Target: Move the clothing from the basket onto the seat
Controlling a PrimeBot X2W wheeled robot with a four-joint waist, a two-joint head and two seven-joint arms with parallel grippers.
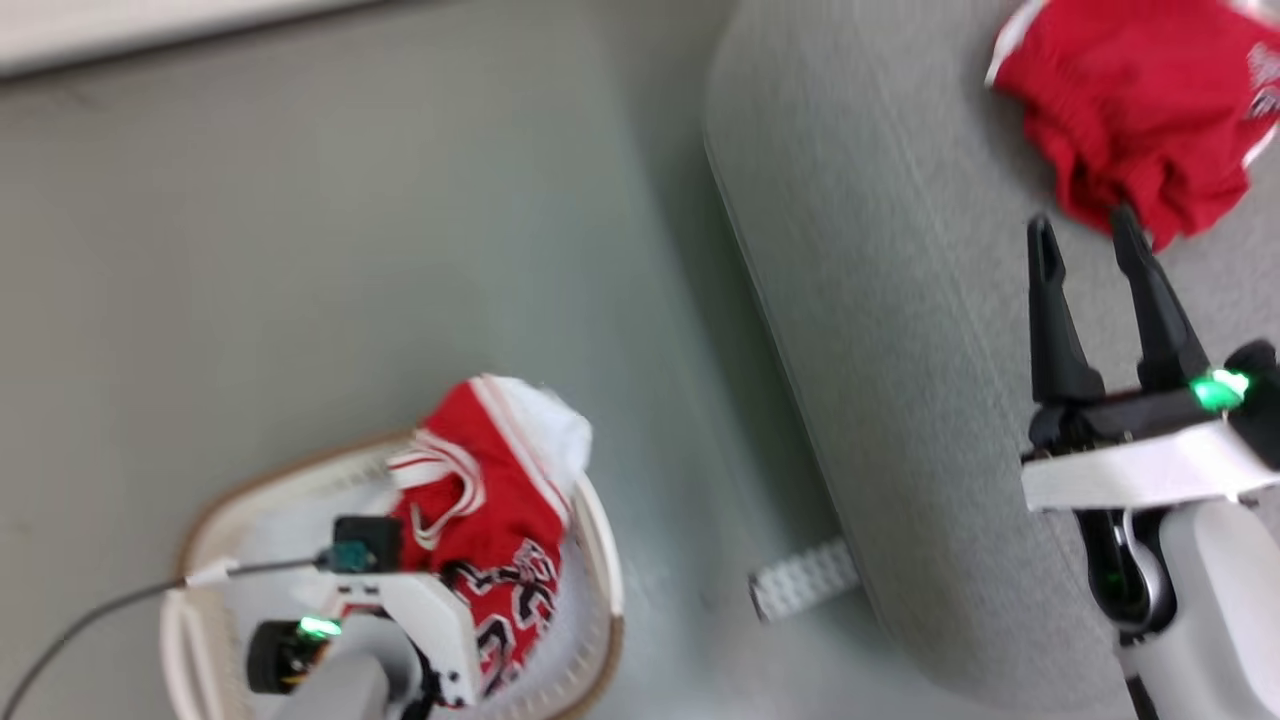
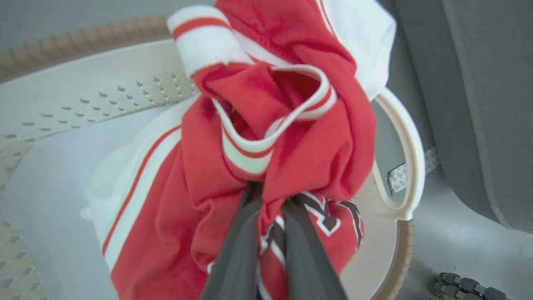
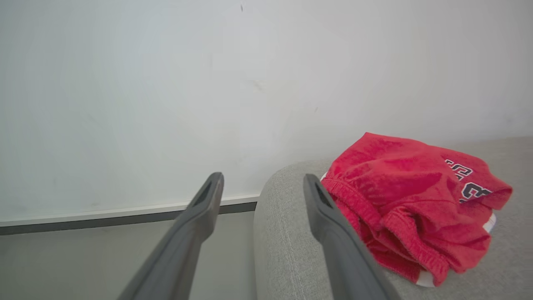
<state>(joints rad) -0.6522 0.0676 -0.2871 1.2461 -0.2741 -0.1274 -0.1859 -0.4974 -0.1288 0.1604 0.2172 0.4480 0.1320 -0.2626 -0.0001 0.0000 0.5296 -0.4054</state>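
Floor: smooth grey-green floor [image 1: 350, 250] takes the left and the middle of the head view, and a pale skirting board [image 1: 150, 30] runs along the upper left edge.
Wall: a plain white wall [image 3: 166, 83] covers the upper part of the right wrist view.
Seat: the grey woven seat [image 1: 900, 350] with a rounded edge goes from the top middle to the lower right of the head view.
Red shorts: the red shorts [image 1: 1140, 110] lie crumpled on the seat at the upper right. In the right wrist view [image 3: 416, 200] their gathered waistband faces the camera and some lettering shows at the right.
Right gripper: the right gripper [image 1: 1082, 225] is at the right of the head view, over the seat. Its two dark fingers stand wide apart with nothing between them. The tips are just beside the shorts, but I cannot tell if they touch.
Basket: the oval white perforated basket [image 1: 600, 560] with a brown rim stands on the floor at the lower left.
Red jersey: the red jersey [image 1: 490, 500] is bunched in the right part of the basket. It has white trim and dark lettering, and its upper part reaches over the rim.
Left gripper: in the left wrist view, at the bottom middle, the left gripper [image 2: 270, 200] has its fingers [image 2: 237, 250] pressed together on a fold of the jersey.
Other: a white studded strip [image 1: 805, 580] lies on the floor at the foot of the seat.
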